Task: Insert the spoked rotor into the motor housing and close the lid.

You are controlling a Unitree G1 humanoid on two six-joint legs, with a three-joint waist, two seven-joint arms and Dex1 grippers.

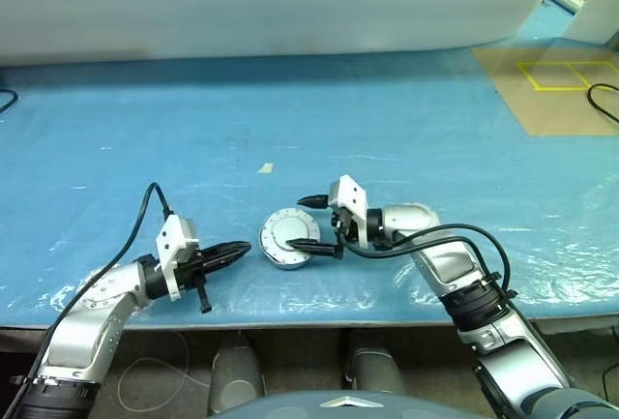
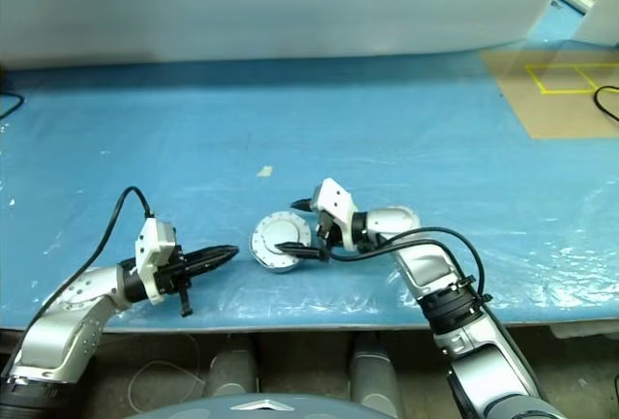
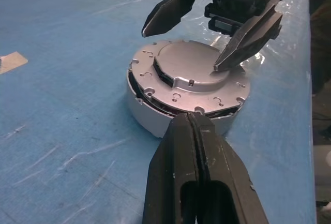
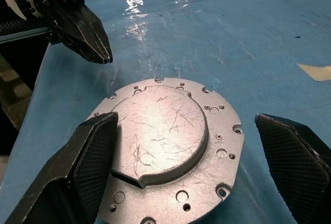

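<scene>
The motor housing (image 1: pixel 272 254) is a round silver disc on the blue table, near the front edge. Its lid (image 4: pixel 160 131), a scratched silver plate with a raised round middle, lies on top. A dark gap shows under the lid's rim (image 3: pixel 150 97) on one side. The spoked rotor is hidden. My right gripper (image 1: pixel 297 223) is open and reaches in from the right, one finger (image 4: pixel 88 167) low over the lid's raised middle, the other off beyond its back edge. My left gripper (image 1: pixel 244 248) is shut and empty, pointing at the housing from the left, its tip (image 3: pixel 194 118) just short of the wall.
A small scrap of tape (image 1: pixel 265 168) lies behind the housing. A brown panel (image 1: pixel 556 90) with yellow tape squares and a black cable (image 1: pixel 604 100) sit at the back right. The table's front edge (image 1: pixel 309 320) runs just below both grippers.
</scene>
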